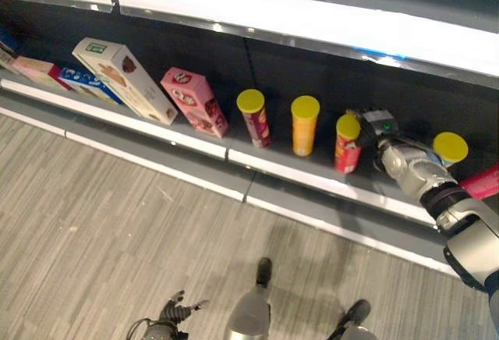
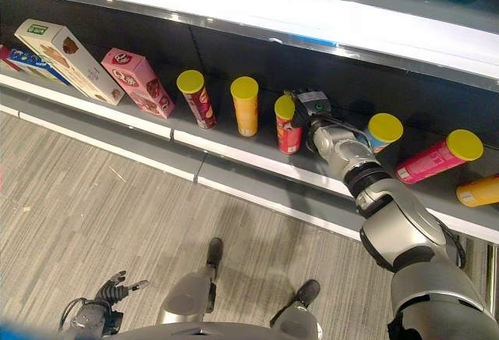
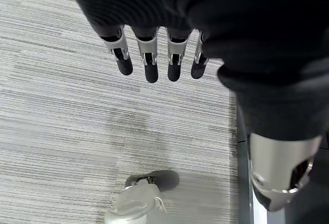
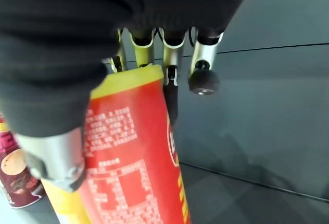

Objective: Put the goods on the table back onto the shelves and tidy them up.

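A red crisp can point(image 1: 347, 145) with a yellow lid stands upright on the low shelf point(image 1: 195, 142). My right hand point(image 1: 374, 125) reaches in from the right and is shut on it. In the right wrist view the can point(image 4: 133, 152) sits between the thumb and the fingers point(image 4: 203, 80) curled behind it. My left hand point(image 1: 175, 309) hangs low over the floor, open, with its fingers point(image 3: 149, 64) straight and holding nothing.
Left of the held can stand an orange can point(image 1: 304, 125) and a dark red can point(image 1: 253, 118). Further left lean a pink box point(image 1: 195, 102), a cream box point(image 1: 125, 79) and a blue box point(image 1: 86, 83). To the right are a blue can point(image 2: 383, 131) and two standing cans, pink point(image 2: 437, 157) and orange point(image 2: 479, 192).
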### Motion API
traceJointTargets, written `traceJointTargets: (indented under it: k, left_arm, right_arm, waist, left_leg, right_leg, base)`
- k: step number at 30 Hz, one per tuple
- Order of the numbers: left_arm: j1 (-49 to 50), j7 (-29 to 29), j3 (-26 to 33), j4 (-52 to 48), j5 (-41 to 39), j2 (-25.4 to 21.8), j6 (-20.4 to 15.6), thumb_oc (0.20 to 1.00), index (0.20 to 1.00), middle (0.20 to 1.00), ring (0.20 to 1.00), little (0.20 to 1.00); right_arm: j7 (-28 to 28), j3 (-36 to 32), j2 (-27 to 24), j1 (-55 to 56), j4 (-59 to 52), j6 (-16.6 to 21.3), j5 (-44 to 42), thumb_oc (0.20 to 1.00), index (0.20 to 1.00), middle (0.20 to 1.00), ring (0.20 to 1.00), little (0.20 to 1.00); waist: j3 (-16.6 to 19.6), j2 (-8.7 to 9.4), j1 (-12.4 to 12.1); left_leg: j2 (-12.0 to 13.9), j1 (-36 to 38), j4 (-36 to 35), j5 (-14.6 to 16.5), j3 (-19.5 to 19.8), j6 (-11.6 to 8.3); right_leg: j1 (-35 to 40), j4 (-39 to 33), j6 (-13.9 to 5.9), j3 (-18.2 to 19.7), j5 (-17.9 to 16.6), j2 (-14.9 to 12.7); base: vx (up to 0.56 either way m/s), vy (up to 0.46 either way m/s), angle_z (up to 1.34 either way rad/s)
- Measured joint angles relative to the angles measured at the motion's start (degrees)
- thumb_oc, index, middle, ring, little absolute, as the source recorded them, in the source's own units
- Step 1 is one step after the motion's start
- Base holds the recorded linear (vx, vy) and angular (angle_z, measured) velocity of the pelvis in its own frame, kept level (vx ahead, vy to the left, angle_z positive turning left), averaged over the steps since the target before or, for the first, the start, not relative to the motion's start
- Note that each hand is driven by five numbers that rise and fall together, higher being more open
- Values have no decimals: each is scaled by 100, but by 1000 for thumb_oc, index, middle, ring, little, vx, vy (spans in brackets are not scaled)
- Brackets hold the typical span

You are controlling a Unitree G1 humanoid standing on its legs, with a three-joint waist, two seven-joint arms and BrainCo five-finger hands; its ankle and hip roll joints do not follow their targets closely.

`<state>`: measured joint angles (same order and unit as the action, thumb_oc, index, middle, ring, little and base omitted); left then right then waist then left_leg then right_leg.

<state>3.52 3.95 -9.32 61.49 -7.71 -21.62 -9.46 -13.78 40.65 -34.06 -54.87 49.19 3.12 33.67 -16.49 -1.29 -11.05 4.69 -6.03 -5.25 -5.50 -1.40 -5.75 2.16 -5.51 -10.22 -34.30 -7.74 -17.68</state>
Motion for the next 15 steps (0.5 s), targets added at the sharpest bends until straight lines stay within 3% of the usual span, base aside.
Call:
traceJointTargets:
  k: [15]
  left_arm:
    - [0, 0, 0, 7, 12, -2, 1, 1000, 1000, 1000, 1000, 1000]
  right_arm:
    - [14, -7, 6, 20, 16, 1, 0, 200, 200, 200, 200, 200]
  waist:
    - [26, 11, 11]
  left_leg:
    - [-3, 0, 0, -6, 0, 8]
  right_leg:
    - [0, 1, 0, 1, -1, 0]
  base:
    - [0, 0, 0]
